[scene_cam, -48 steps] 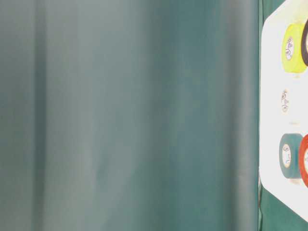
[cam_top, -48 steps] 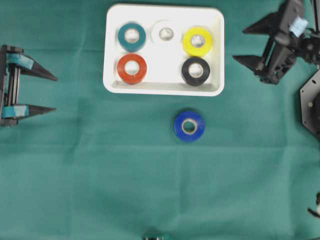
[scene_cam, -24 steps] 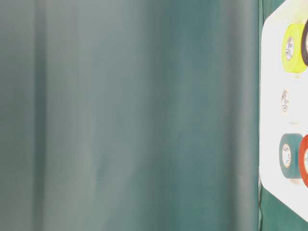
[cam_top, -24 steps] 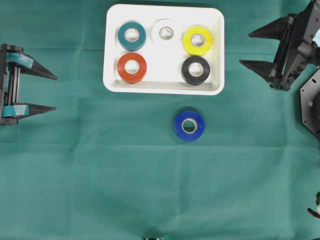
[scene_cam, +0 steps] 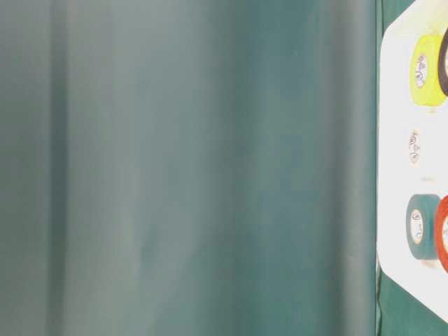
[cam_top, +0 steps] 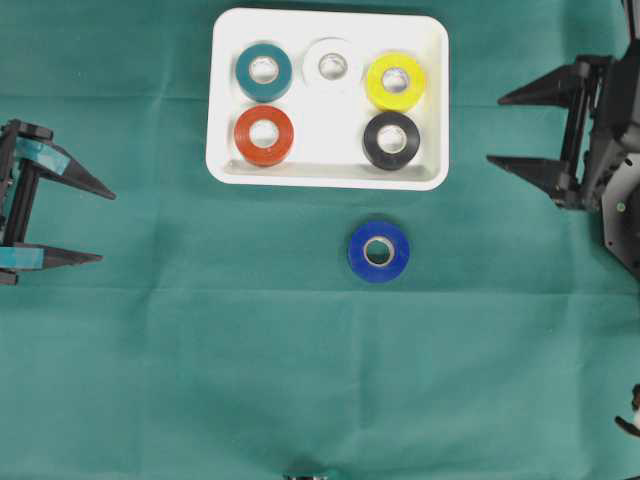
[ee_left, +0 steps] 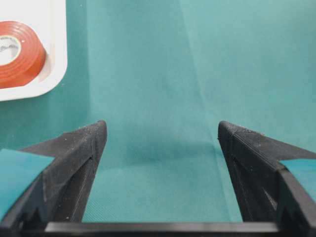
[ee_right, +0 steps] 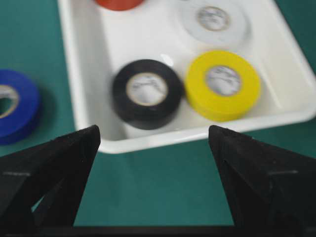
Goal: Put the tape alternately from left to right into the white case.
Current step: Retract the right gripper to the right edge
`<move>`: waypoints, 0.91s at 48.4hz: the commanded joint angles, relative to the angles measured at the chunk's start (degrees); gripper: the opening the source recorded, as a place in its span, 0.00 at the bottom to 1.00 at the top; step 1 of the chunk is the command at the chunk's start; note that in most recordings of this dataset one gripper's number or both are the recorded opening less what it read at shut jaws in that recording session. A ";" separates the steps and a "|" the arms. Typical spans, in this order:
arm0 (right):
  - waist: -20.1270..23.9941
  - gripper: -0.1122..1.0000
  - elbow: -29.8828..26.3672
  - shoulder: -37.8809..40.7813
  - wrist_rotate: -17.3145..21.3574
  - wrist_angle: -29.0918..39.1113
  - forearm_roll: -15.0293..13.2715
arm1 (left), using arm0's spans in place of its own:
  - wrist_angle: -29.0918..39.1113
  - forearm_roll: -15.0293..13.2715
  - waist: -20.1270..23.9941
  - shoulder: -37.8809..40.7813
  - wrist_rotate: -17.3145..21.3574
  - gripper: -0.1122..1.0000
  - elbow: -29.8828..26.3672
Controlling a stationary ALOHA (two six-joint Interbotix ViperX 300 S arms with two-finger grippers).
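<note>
Five ring-shaped tape rolls sat in the shallow white plastic case (cam_top: 222, 150); both hands, left (cam_top: 88, 222) and right (cam_top: 507, 130), were released and empty. Remaining: grasping the blue tape roll (cam_top: 378, 251) on the green-clothed bench (cam_top: 200, 350).

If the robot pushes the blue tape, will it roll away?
Probably not. The blue tape lies flat on its side on the green cloth, so a push would likely make it slide, not roll. The cloth looks soft, so it may drag or bunch a little. Tipped onto its edge, the round ring probably would roll.
</note>
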 commanded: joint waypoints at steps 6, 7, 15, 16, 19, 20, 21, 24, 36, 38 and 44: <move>2.37 0.66 0.35 -1.49 -0.09 -1.23 -0.09 | -0.70 0.00 -0.26 0.18 0.09 0.91 -1.58; 2.46 0.66 0.35 -1.49 -0.09 -1.23 -0.09 | -0.70 0.00 -0.26 0.18 0.09 0.91 -1.58; 2.99 0.66 0.44 -1.32 -0.09 -1.41 -0.09 | -0.70 0.00 -0.26 0.18 0.09 0.91 -1.67; 3.08 0.66 0.44 -1.32 -0.18 -1.49 -0.09 | -0.70 0.00 -0.26 0.18 0.09 0.91 -1.67; 3.60 0.66 0.44 -1.23 -0.18 -1.93 -0.09 | -0.62 0.00 -0.26 0.18 0.09 0.91 -1.76; 3.96 0.66 0.44 -1.23 -0.18 -2.20 -0.09 | -0.70 0.00 -0.35 0.18 0.09 0.91 -1.76; 4.22 0.66 0.44 -1.14 -0.18 -2.29 -0.09 | -0.70 0.00 -0.26 0.18 0.09 0.91 -1.76; 5.01 0.66 0.53 -1.14 -0.18 -2.72 -0.09 | -0.70 0.00 -0.26 0.18 0.09 0.91 -1.76; 9.05 0.65 1.14 -1.14 0.09 -3.78 -1.05 | -0.62 0.00 -0.26 0.18 0.09 0.91 -1.76; 9.40 0.65 1.23 -1.14 0.09 -3.96 -1.05 | -0.62 0.00 -0.26 0.18 0.09 0.91 -1.76; 9.67 0.65 1.23 -1.14 0.00 -4.39 -1.05 | -0.70 0.00 -0.26 0.18 0.09 0.91 -1.76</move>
